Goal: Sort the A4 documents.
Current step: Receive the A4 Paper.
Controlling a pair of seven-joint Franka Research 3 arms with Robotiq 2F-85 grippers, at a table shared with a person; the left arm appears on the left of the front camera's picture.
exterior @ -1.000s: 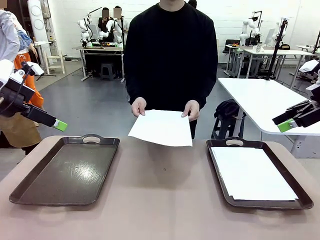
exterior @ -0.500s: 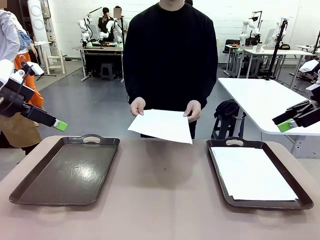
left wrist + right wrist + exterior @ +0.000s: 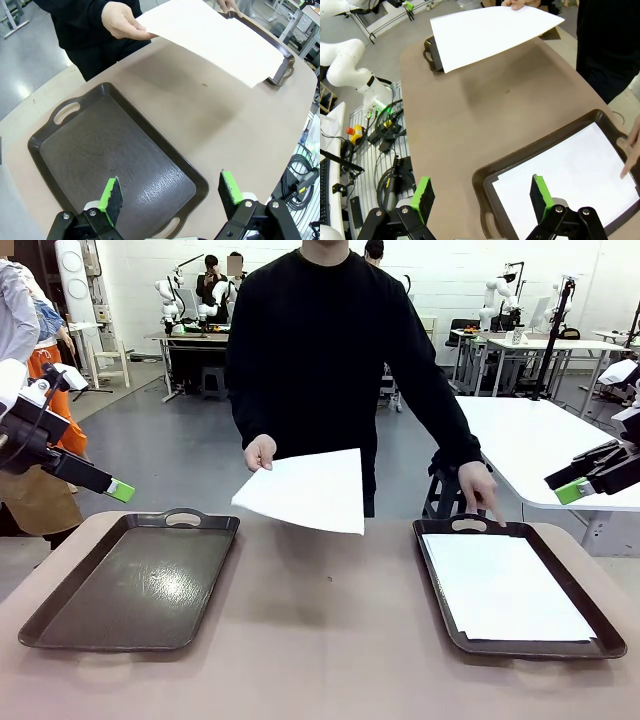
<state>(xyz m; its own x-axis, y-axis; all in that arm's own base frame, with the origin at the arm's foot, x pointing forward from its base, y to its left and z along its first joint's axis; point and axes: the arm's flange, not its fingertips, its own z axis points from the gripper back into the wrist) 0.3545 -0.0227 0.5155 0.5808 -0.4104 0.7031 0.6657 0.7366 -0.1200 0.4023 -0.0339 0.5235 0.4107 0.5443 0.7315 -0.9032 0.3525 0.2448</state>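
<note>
a person's hand holds one white sheet above the table, between the empty left tray and the right tray, where more paper lies. both my left gripper and right gripper are spread wide, holding nothing. i'd approach the sheet's free edge level and pinch gently.

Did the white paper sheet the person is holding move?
Yes. The held white paper sheet shifted left, toward the empty dark brown tray, and one hand let go, reaching the other tray's handle.
</note>
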